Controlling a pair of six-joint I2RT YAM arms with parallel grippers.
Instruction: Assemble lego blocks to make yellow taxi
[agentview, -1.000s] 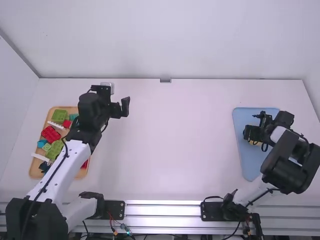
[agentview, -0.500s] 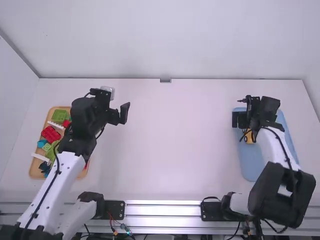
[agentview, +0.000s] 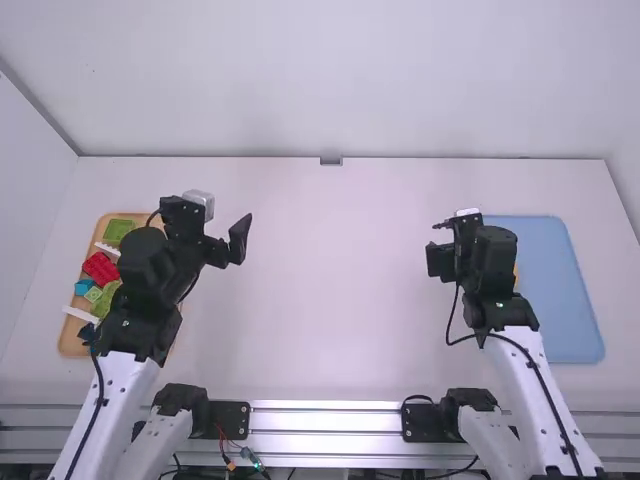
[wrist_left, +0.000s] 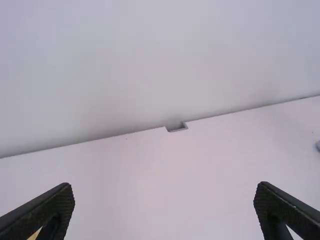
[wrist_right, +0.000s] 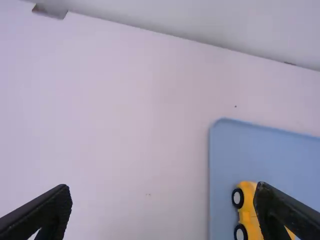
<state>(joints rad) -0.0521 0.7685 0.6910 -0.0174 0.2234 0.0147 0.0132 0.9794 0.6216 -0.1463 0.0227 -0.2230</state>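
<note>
Left: one wooden tray (agentview: 67, 343) is holding red blocks (agentview: 100, 268), green blocks (agentview: 119, 229) and a blue block (agentview: 83, 287). Right: one blue tray (agentview: 575, 310) is carrying one yellow car (wrist_right: 248, 214), wheels black and white. Farther, right: one right gripper (agentview: 440, 261), empty, is standing wide open left of the blue tray. Farther, left: one left gripper (agentview: 229, 241), empty, is pointing away, fingers apart.

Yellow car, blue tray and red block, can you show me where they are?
Yellow car (wrist_right: 248, 216), right wrist view, body between wheels.
Blue tray (agentview: 562, 300), high view, bare surface.
Red block (agentview: 101, 268), high view, its top.
</note>
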